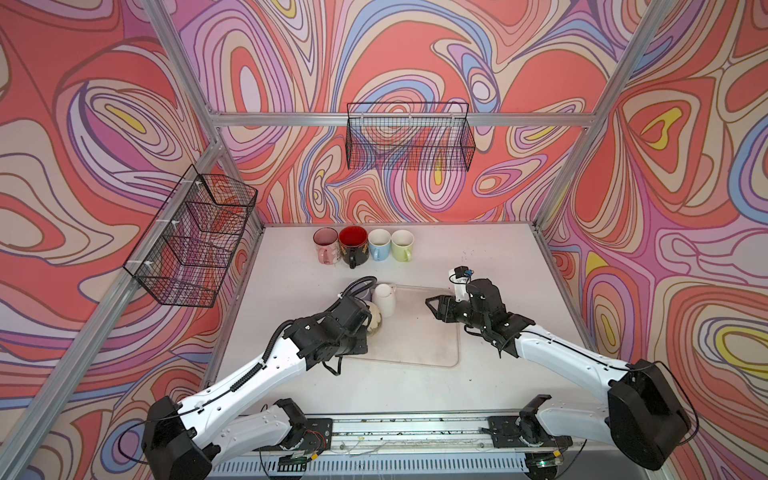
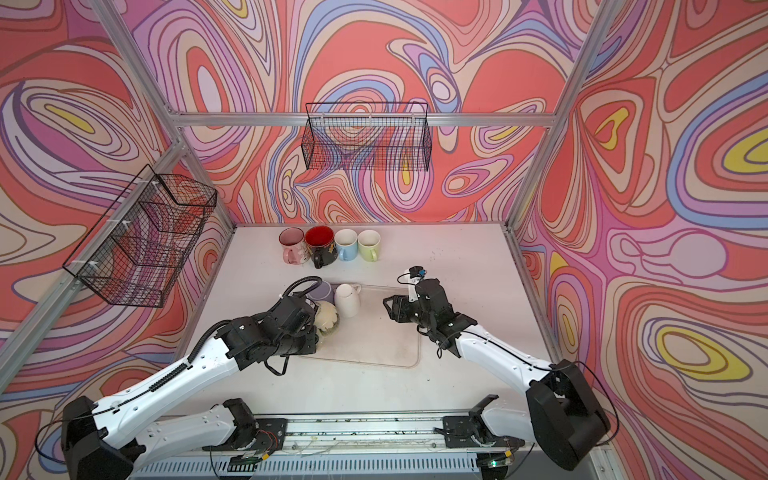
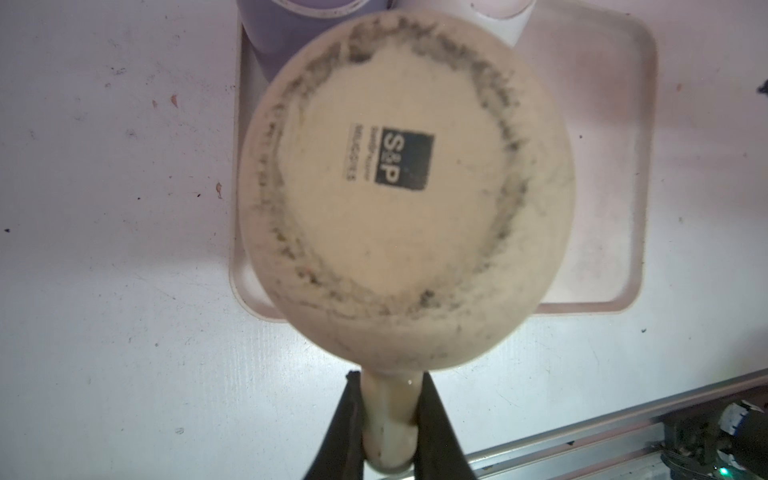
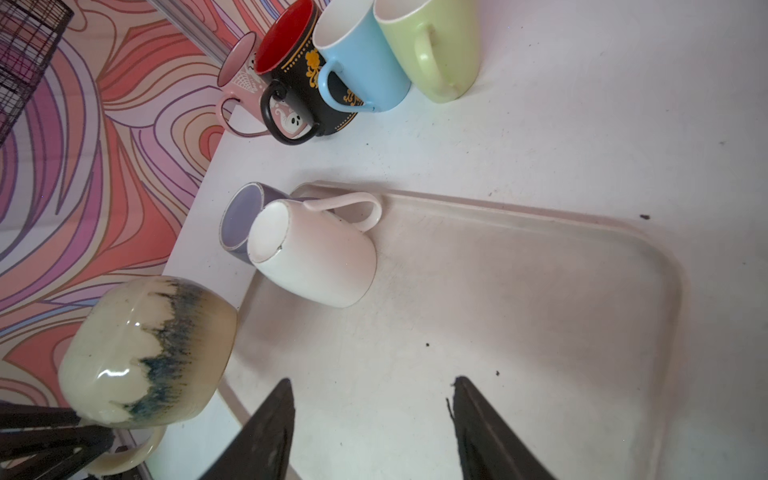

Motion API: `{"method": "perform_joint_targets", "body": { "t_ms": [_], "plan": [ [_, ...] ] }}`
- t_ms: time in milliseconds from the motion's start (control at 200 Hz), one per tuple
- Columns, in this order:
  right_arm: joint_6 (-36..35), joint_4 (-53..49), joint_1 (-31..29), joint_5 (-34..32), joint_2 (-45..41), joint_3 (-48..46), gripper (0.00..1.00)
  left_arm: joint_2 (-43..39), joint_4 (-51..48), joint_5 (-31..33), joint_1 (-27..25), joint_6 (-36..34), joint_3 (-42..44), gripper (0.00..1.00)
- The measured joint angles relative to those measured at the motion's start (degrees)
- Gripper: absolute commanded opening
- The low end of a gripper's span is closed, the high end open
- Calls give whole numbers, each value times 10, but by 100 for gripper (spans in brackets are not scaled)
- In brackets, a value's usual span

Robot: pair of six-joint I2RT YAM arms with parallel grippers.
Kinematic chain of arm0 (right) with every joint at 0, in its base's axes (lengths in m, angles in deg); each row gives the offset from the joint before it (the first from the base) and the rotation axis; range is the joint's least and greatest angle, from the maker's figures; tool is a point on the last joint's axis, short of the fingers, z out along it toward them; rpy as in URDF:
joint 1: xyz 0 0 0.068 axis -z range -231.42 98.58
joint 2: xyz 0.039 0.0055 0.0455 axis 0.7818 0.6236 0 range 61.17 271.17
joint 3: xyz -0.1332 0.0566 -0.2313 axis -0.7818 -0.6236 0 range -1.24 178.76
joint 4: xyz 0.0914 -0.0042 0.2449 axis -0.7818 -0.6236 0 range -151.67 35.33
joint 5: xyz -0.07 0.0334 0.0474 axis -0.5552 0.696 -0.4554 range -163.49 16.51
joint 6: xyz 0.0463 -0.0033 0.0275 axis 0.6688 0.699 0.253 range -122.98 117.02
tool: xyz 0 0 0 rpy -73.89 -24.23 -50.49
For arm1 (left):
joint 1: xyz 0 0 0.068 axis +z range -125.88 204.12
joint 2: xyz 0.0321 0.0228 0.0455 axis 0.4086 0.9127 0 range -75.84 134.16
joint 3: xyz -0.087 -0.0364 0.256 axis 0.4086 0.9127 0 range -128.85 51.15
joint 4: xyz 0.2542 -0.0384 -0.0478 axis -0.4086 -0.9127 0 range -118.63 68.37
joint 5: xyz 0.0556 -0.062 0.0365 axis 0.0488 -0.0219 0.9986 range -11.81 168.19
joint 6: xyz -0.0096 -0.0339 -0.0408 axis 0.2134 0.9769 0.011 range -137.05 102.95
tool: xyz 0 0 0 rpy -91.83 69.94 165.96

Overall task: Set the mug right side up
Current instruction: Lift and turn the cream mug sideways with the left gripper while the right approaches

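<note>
Reads as a robotics lab cell, not a lived-in room — boxed in by bare aluminium framing (image 1: pixel 291 119) and printed swirl panels (image 1: pixel 415 50) in place of walls. Seats a pair of white-and-black robot arms (image 1: pixel 257 370) on a metal rail (image 1: pixel 407 432) along the front edge of a scuffed white tabletop (image 1: pixel 415 382). Holds props: wire baskets (image 1: pixel 409 141) hung on the frame, a row of mugs (image 1: pixel 379 243), a tray (image 1: pixel 424 336) — plus a cream mug (image 3: pixel 395 187) pinched by its handle in the left gripper (image 3: pixel 390 386).

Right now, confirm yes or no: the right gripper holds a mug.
No: the right gripper hangs open and empty over the tray.
</note>
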Motion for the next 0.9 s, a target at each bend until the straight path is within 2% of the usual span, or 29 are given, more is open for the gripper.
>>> {"method": "perform_joint_targets", "body": {
  "t_ms": [391,636,896],
  "plan": [
    [48,68,0,103,-39,-71,63,-73,55,-16,0,0,5,0],
    [90,168,0,184,-39,-102,63,-81,138,-49,8,3,39,0],
    [133,275,0,238,-34,-121,63,-78,225,-97,33,20,57,0]
  ]
}}
